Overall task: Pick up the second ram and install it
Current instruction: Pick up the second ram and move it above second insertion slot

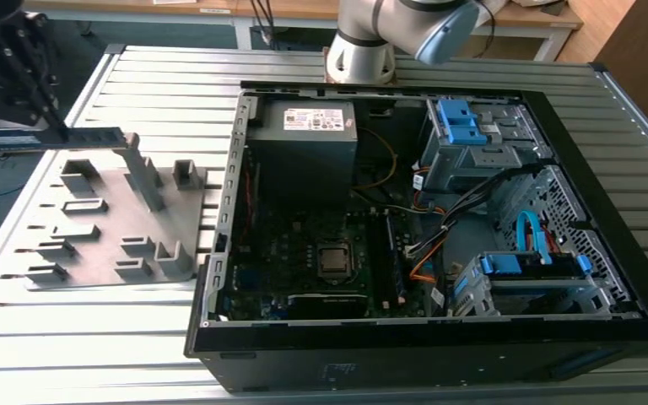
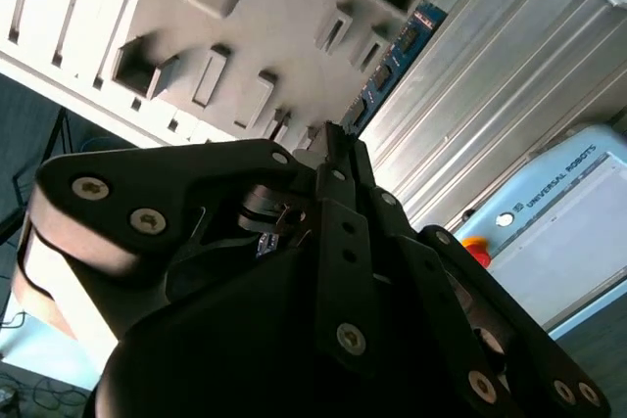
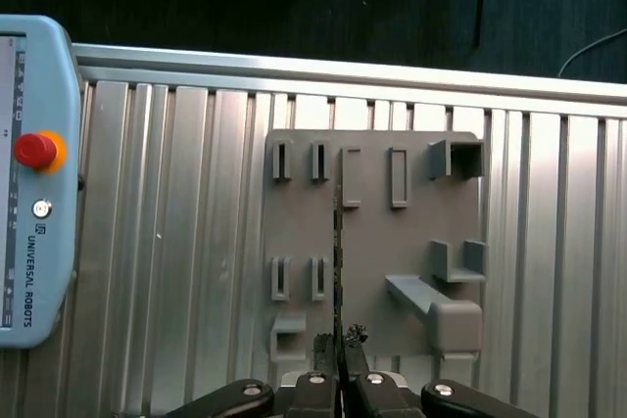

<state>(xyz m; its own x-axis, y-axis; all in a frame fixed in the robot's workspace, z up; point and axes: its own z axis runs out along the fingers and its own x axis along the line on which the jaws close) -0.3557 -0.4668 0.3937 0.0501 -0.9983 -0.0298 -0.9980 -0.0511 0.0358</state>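
Observation:
My gripper (image 1: pixel 51 128) is shut on the second ram (image 1: pixel 3 139), a long blue-green stick held level and on edge above the table, at the exterior view's left. It hangs a little above the grey holder block (image 1: pixel 110 224). In the first wrist view the ram (image 3: pixel 337 242) appears edge-on as a thin dark line running out from the gripper (image 3: pixel 339 348) over the holder block (image 3: pixel 372 242). In the second wrist view the ram (image 2: pixel 392 61) reaches out from the fingertips (image 2: pixel 333 144) along the holder block (image 2: pixel 255 36).
The open computer case (image 1: pixel 217 253) lies on the slatted metal table (image 1: pixel 166 76), with the motherboard (image 1: pixel 301 253) and its processor socket (image 1: pixel 333 260) inside. Cables, blue drive cages and a power supply (image 1: pixel 301 135) crowd the case. A teach pendant (image 3: pixel 34 183) lies beside the holder block.

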